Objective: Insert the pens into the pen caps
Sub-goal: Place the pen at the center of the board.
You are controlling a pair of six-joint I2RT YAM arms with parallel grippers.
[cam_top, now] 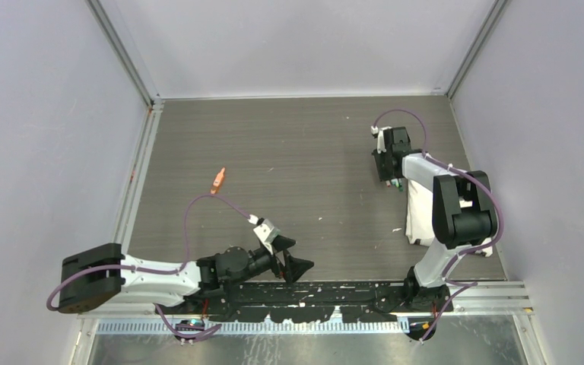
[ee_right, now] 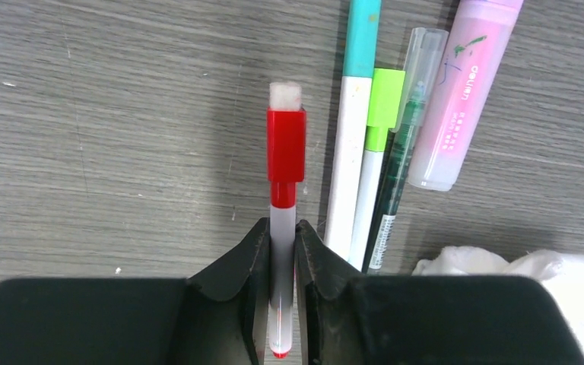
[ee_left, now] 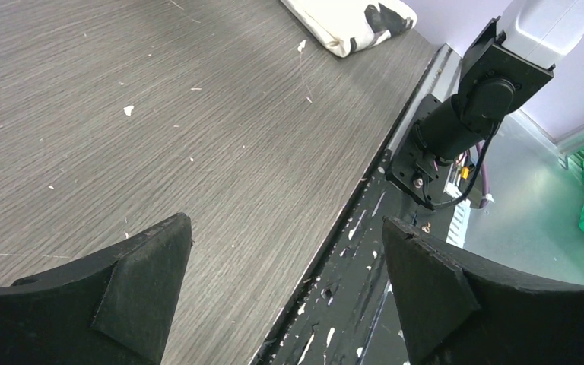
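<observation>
a: top view: left gripper [cam_top: 295, 257] sits low by the near edge. right gripper [cam_top: 391, 176] is far right, beside the cloth [cam_top: 418, 220]. an orange piece [cam_top: 218, 180] lies alone mid-left, well apart from both. cap or pen, too small to tell.

b: left wrist: fingers [ee_left: 141, 293] spread wide with nothing between them. guessing it's ready to take a cap.

a: right wrist: its fingers [ee_right: 247, 258] pinch the red pen [ee_right: 282, 289] on its pale body, so the red end sticks out free. other pens [ee_right: 350, 167] lie just beside it.

b: that red block looks like a cap already on, not sure though.
</observation>
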